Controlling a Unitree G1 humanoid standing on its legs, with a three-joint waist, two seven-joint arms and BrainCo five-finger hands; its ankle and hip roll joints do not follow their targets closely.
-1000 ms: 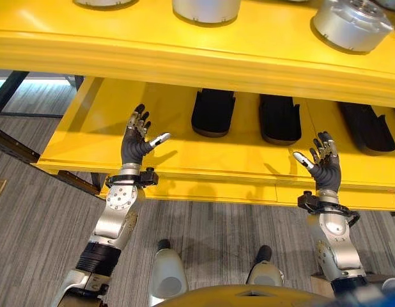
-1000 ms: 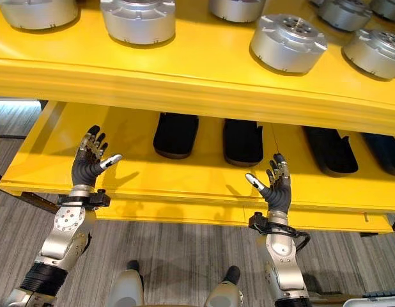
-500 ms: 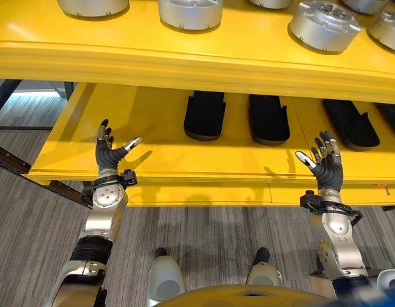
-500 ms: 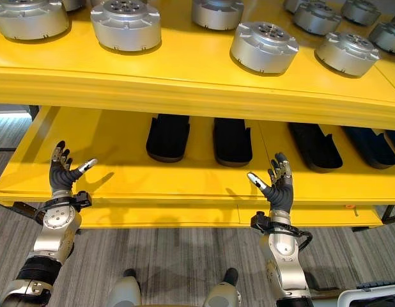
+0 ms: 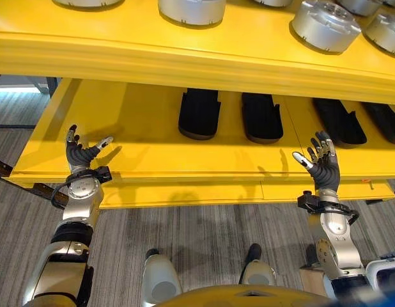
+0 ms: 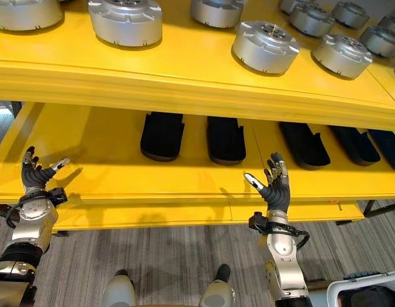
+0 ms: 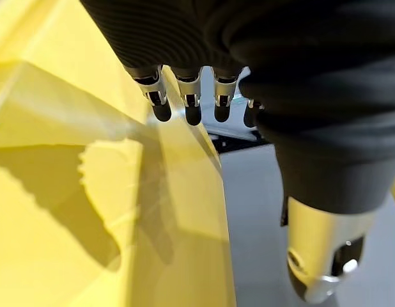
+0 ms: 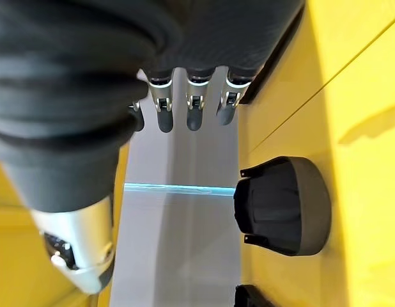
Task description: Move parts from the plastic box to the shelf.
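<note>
Two hands raised, holding nothing: left hand (image 5: 78, 153) and right hand (image 6: 275, 190), fingers spread loose, at yellow shelf's (image 6: 185, 185) front edge. Black rounded-end parts (image 6: 162, 135) lined up just beyond them on lower level, silver round parts (image 6: 265, 46) on level above.

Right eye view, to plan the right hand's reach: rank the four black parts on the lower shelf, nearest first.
From the right hand:
1. Second black part, just to its left.
2. Third black part, just to its right; nearly tied with the second.
3. Leftmost black part.
4. Fourth black part, right.
</note>
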